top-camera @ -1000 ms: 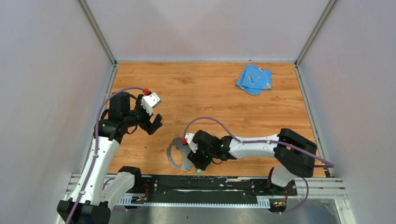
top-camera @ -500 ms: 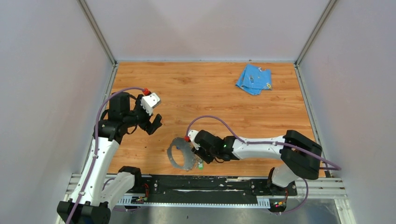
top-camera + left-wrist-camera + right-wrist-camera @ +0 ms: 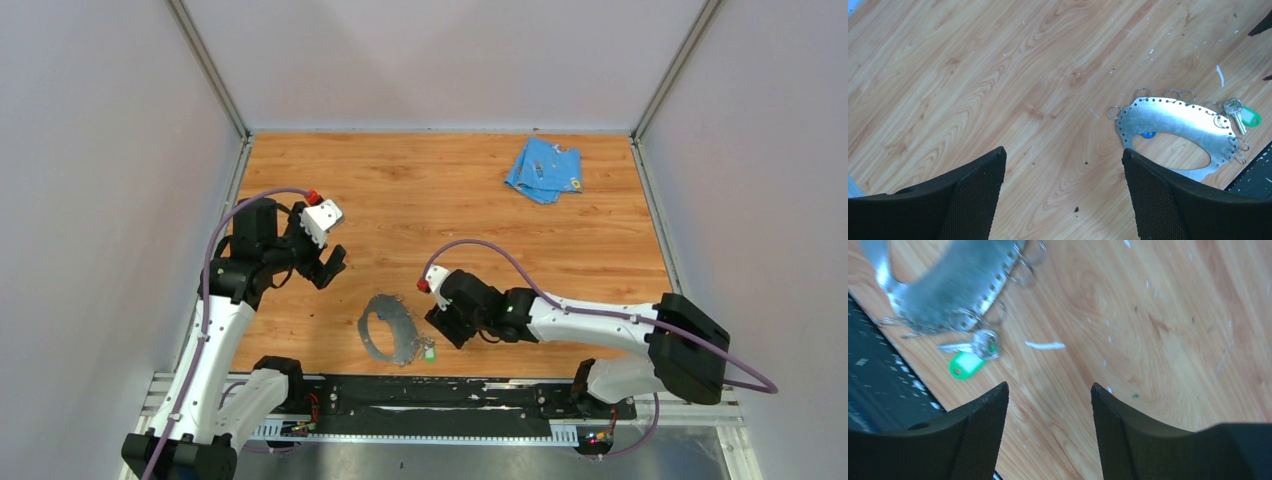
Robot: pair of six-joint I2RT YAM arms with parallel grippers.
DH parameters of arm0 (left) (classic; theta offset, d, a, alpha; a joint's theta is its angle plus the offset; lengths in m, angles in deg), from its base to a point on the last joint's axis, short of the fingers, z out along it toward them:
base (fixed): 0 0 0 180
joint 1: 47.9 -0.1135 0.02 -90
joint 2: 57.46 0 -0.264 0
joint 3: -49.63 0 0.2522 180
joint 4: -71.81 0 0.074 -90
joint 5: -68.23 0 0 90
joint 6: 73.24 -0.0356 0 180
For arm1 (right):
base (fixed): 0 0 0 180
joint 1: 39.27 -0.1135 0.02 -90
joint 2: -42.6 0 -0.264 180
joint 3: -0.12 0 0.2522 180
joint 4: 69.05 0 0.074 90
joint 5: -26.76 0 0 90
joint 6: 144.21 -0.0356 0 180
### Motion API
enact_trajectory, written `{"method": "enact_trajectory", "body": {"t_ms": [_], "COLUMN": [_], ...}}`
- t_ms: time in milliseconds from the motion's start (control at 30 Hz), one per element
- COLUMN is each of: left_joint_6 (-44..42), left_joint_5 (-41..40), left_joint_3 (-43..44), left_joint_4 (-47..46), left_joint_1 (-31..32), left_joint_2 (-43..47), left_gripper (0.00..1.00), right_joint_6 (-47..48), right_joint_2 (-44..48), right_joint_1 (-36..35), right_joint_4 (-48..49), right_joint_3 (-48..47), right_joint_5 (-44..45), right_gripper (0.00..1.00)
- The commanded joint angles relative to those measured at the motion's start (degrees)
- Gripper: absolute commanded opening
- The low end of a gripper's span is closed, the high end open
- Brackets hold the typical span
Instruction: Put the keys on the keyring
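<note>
The keyring is a grey metal oval band lying flat near the table's front edge, with small wire rings along its rim. The green-headed key lies on the wood at the band's right end and touches one of those small rings. I cannot tell whether it is threaded. The blue key's head peeks out inside the oval, the rest hidden under the band. My right gripper hangs open and empty just right of the green key. My left gripper is open, up and to the left of the keyring.
A crumpled light-blue cloth lies at the far right of the table. The black base rail runs along the near edge, right beside the keyring. Grey walls enclose the left, right and back sides.
My right gripper has let go at the keyring's right end, opened, and pulled back to the right, leaving the green key beside the band. The left arm has not moved.
</note>
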Motion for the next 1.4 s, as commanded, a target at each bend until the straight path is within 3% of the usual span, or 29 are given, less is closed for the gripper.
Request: {"method": "enact_trajectory", "body": {"t_ms": [0, 267, 833, 933, 1133, 1300, 1367], "left_joint_6": [-0.2, -0.6, -0.5, -0.6, -1.2, -5.1, -6.1], "left_joint_5": [-0.6, -1.2, 0.1, 0.1, 1.8, 10.4, 12.3], "left_joint_3": [1.2, 1.2, 2.6, 3.1, 3.4, 0.7, -0.6], "left_joint_4": [0.8, 1.2, 2.4, 2.6, 3.3, 4.6, 5.6], "left_joint_1": [-0.4, -0.5, -0.5, -0.5, -0.5, -0.4, -0.4], "left_joint_2": [0.5, -0.3, -0.8, -0.9, -1.0, 0.0, 0.1], "left_gripper": [0.89, 0.90, 0.88, 0.88, 0.84, 0.82, 0.76], "right_joint_6": [3.3, 10.4, 15.5, 15.5, 14.3, 13.0, 12.1], "right_joint_2": [0.2, -8.1, -15.3, -16.4, -16.6, -11.1, -7.6], "right_joint_1": [-2.2, -5.3, -4.3, -3.2, -2.7, -2.6, -2.6], "right_joint_4": [4.2, 8.8, 11.0, 11.1, 12.6, 12.6, 12.9], "right_joint_3": [-4.2, -6.7, -5.9, -5.9, -5.3, -5.4, -5.2], "right_joint_5": [-8.6, -18.0, -13.4, -12.9, -13.2, -13.8, -14.8], "right_gripper": [0.65, 0.63, 0.56, 0.46, 0.02, 0.01, 0.00]}}
